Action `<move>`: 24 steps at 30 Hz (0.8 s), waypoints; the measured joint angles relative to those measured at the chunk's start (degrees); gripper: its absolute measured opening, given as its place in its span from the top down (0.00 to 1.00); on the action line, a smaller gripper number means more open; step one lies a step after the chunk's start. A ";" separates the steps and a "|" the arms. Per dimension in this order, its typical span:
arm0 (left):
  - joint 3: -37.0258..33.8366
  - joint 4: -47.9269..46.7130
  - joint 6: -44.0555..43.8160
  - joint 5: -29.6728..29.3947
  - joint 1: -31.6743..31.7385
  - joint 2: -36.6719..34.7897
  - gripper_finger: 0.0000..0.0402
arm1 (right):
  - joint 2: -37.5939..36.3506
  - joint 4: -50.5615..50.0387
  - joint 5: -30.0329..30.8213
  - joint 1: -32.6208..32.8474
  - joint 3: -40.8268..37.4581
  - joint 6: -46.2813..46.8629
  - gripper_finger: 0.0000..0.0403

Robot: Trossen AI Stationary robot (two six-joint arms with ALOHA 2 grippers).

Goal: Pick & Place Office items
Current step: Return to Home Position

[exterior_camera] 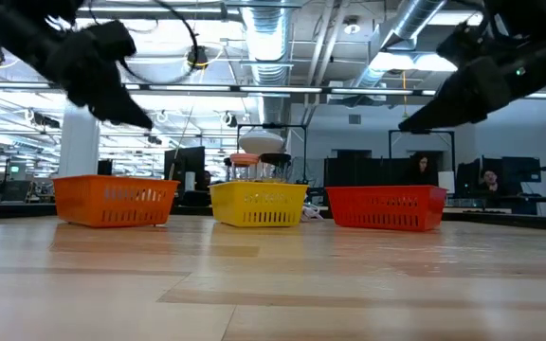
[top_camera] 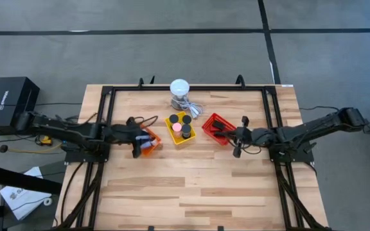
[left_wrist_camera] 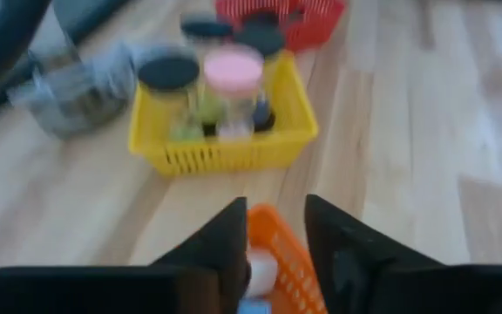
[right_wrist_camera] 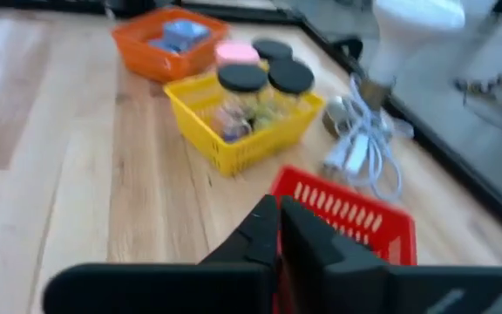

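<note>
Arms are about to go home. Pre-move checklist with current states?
1. Left gripper empty: ok, fingers apart, nothing between them.
2. Right gripper empty: ok, jaws closed, nothing held.
3. Left gripper above the rim of the orange basket: ok in the low view.
4. Right gripper above the rim of the red basket: ok in the low view.
5. Grey cable apart from both arms: ok in the high view.
6. Yellow basket upright, no arm touching it: ok.
</note>
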 joint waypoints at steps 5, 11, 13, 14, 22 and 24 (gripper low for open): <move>0.02 0.20 4.92 -0.60 0.00 -8.14 0.87 | -2.68 3.03 -3.14 1.25 0.00 -4.28 0.98; 0.02 0.45 12.85 -1.09 0.00 -16.18 0.99 | -9.42 -0.27 -11.19 1.24 0.00 -6.12 0.99; -0.40 1.34 14.56 -1.11 0.00 -18.42 0.99 | -11.26 -2.02 -13.40 0.72 0.00 -6.75 0.99; -1.02 1.88 15.65 -1.14 0.00 -19.78 0.99 | -12.08 -2.62 -14.56 0.36 0.00 -6.98 0.99; -11.09 6.89 16.25 -1.11 0.00 -30.24 1.00 | -20.09 -1.48 -24.91 -4.40 -5.88 -7.37 1.00; -13.81 9.61 16.31 0.15 0.00 -33.11 1.00 | -22.26 -0.07 -25.17 -5.80 -8.71 -7.36 1.00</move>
